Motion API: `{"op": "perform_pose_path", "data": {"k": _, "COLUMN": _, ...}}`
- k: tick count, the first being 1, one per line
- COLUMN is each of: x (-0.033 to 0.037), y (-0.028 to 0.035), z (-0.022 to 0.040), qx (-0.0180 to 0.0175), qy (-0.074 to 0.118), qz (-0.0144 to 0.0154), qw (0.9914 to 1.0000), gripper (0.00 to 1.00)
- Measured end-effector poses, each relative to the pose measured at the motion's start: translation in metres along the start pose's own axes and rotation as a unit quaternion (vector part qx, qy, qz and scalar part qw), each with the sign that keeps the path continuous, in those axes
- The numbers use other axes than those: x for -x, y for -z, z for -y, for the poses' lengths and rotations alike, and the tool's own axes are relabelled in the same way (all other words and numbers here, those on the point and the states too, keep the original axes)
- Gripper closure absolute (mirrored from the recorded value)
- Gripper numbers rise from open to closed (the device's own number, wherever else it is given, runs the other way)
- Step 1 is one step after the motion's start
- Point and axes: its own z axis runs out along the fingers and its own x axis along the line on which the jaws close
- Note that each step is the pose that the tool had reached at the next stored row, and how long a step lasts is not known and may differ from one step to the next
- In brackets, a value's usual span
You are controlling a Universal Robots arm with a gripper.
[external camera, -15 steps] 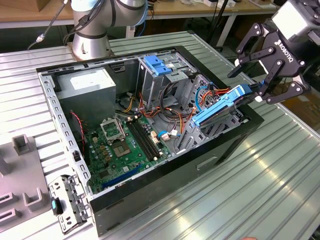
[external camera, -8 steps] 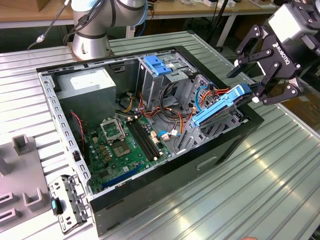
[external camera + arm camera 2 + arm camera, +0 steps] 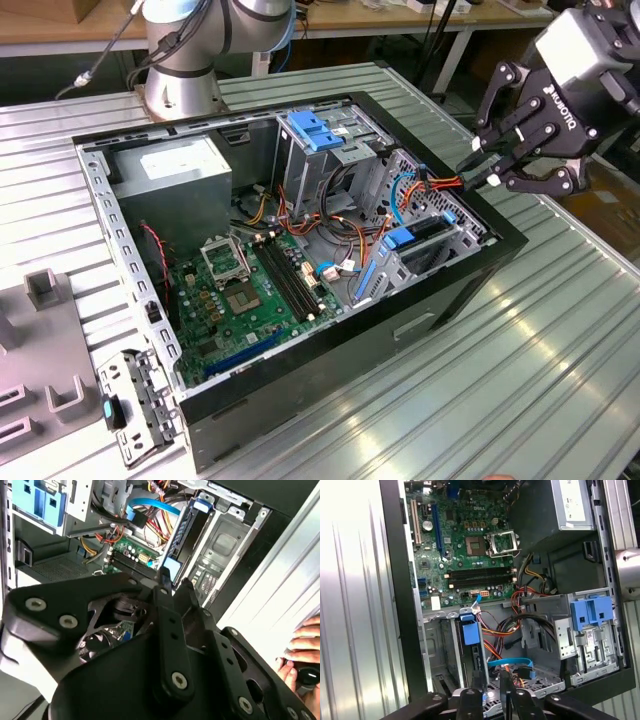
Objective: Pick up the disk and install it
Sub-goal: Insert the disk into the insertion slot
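Note:
The disk (image 3: 428, 238) stands on edge in the drive cage at the case's corner on the exterior view's right, its blue rail and tab facing up. Both wrist views show its blue edge (image 3: 176, 535) (image 3: 471, 636) between the cage's metal walls. My gripper (image 3: 484, 172) hangs just outside and above the black case wall beside that cage, apart from the disk. Its black fingers are a little apart at their tips (image 3: 165, 577) (image 3: 490, 694).
The open computer case (image 3: 500, 250) lies on a ribbed metal table. Inside are the motherboard (image 3: 240, 290), a grey power-supply box (image 3: 185, 165), a blue ribbed bracket (image 3: 315, 130) and orange and blue cables (image 3: 430, 185). Grey fixtures (image 3: 50, 290) sit at the exterior view's left. A person's hand (image 3: 300, 645) rests on the table.

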Motion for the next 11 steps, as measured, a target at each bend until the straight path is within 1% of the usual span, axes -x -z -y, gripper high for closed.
{"op": "perform_pose_path", "data": {"k": 1, "x": -0.0002, "y": -0.0005, "z": 0.0001, "qx": 0.0000, "qy": 0.000, "qz": 0.0001, "qw": 1.00000, "gripper": 0.72}}
{"op": "perform_pose_path", "data": {"k": 2, "x": -0.0003, "y": -0.0021, "z": 0.0002, "qx": 0.0000, "qy": 0.000, "qz": -0.0005, "qw": 1.00000, "gripper": 0.72}}
{"op": "perform_pose_path", "data": {"k": 3, "x": 0.0038, "y": -0.0051, "z": -0.0004, "qx": -0.0009, "qy": 0.000, "qz": -0.0057, "qw": 0.99998, "gripper": 0.72}}
{"op": "perform_pose_path", "data": {"k": 4, "x": 0.0088, "y": -0.0074, "z": -0.0010, "qx": -0.0033, "qy": -0.001, "qz": -0.0208, "qw": 0.99978, "gripper": 0.72}}
{"op": "perform_pose_path", "data": {"k": 5, "x": 0.0127, "y": -0.0101, "z": -0.0016, "qx": -0.0047, "qy": -0.001, "qz": -0.0307, "qw": 0.99952, "gripper": 0.72}}
{"op": "perform_pose_path", "data": {"k": 6, "x": 0.0141, "y": -0.0119, "z": -0.0017, "qx": -0.0050, "qy": 0.001, "qz": -0.0371, "qw": 0.99930, "gripper": 0.72}}
{"op": "perform_pose_path", "data": {"k": 7, "x": 0.0142, "y": -0.0132, "z": -0.0018, "qx": -0.0045, "qy": 0.004, "qz": -0.0390, "qw": 0.99922, "gripper": 0.73}}
{"op": "perform_pose_path", "data": {"k": 9, "x": 0.0155, "y": -0.0181, "z": -0.0017, "qx": -0.0015, "qy": 0.015, "qz": -0.0436, "qw": 0.99893, "gripper": 0.89}}
{"op": "perform_pose_path", "data": {"k": 11, "x": 0.0159, "y": -0.0209, "z": -0.0017, "qx": 0.0003, "qy": 0.023, "qz": -0.0471, "qw": 0.99864, "gripper": 0.89}}
